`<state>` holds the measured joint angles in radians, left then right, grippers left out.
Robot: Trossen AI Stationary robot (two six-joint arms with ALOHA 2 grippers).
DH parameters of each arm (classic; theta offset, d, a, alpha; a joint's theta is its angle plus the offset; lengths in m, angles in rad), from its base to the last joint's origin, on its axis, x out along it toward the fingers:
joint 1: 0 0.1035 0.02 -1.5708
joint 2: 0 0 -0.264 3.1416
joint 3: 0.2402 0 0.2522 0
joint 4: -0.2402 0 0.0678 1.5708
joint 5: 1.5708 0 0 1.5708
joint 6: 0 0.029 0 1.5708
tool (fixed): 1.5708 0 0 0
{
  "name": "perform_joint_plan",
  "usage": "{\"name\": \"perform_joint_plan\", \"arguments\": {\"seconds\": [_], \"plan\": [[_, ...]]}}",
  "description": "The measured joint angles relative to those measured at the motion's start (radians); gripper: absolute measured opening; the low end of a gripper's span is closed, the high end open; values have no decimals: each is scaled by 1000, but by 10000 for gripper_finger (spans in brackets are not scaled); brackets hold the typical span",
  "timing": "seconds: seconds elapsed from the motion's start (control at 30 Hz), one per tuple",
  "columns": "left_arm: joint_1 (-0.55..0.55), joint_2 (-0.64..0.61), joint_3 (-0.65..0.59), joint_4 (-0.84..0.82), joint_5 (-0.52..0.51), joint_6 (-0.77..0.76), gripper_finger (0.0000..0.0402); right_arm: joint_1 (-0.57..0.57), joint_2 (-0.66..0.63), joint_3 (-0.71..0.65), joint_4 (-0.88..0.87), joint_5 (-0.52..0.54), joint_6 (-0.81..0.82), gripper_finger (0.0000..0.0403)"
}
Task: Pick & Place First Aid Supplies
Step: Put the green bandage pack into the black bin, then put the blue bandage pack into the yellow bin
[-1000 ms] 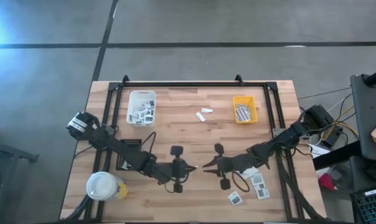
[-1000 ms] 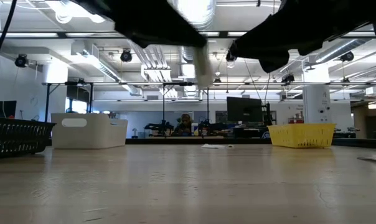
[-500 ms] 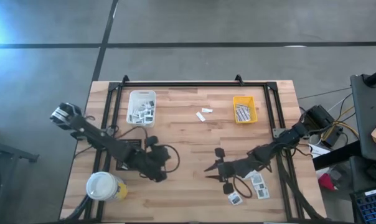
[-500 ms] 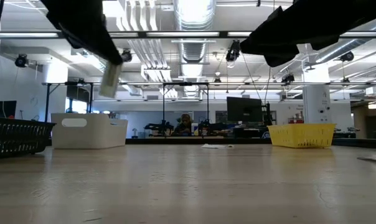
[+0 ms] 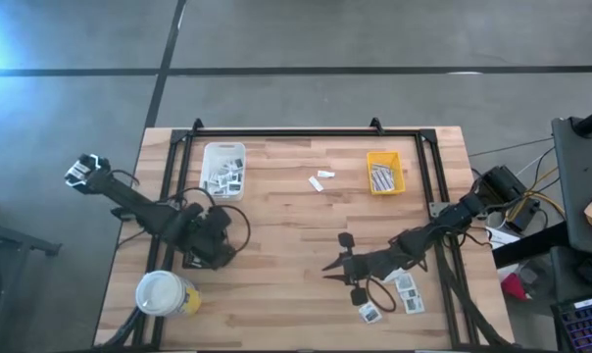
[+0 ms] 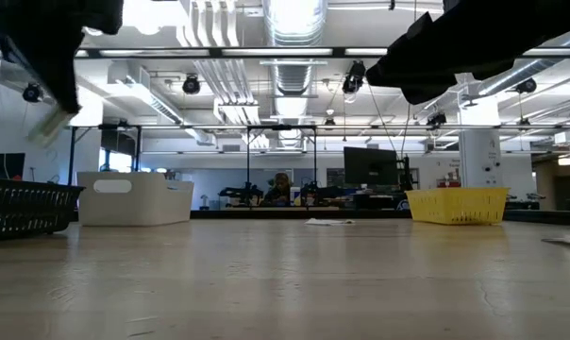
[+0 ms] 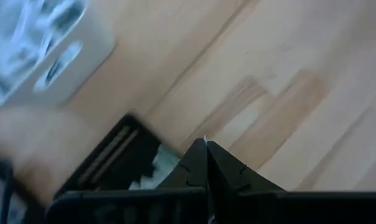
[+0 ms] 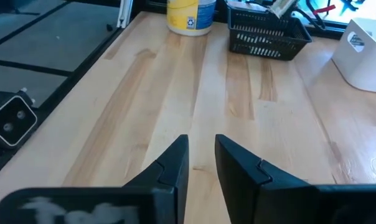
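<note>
We carried a packet (image 6: 49, 125) pinched in the closed left gripper (image 7: 206, 149) over the black tray on the left; we judged a release squarely above it best. The right gripper (image 8: 201, 158), slightly parted, held nothing.

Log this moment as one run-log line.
left gripper: shut, over black tray | right gripper: open, empty, above bare table | loose packets: beside right arm | white tray: packets inside
</note>
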<state>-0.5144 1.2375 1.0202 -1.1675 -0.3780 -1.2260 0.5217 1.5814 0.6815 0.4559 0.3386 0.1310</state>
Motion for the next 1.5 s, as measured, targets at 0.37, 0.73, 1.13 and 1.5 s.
{"name": "perform_joint_plan", "arguments": {"seconds": [0.37,0.73,1.13,1.5], "plan": [[0,20,-33,-57,107,-192,0,0,0,0,-14,-1,0,77],[-1,36,-139,-28,198,-252,0,0,0,-1,-43,-1,35,80],[0,36,-163,-8,223,-241,3,0,0,-1,-60,-1,35,68],[2,36,-163,-28,236,-208,82,0,0,-1,-68,-1,64,73]]}}
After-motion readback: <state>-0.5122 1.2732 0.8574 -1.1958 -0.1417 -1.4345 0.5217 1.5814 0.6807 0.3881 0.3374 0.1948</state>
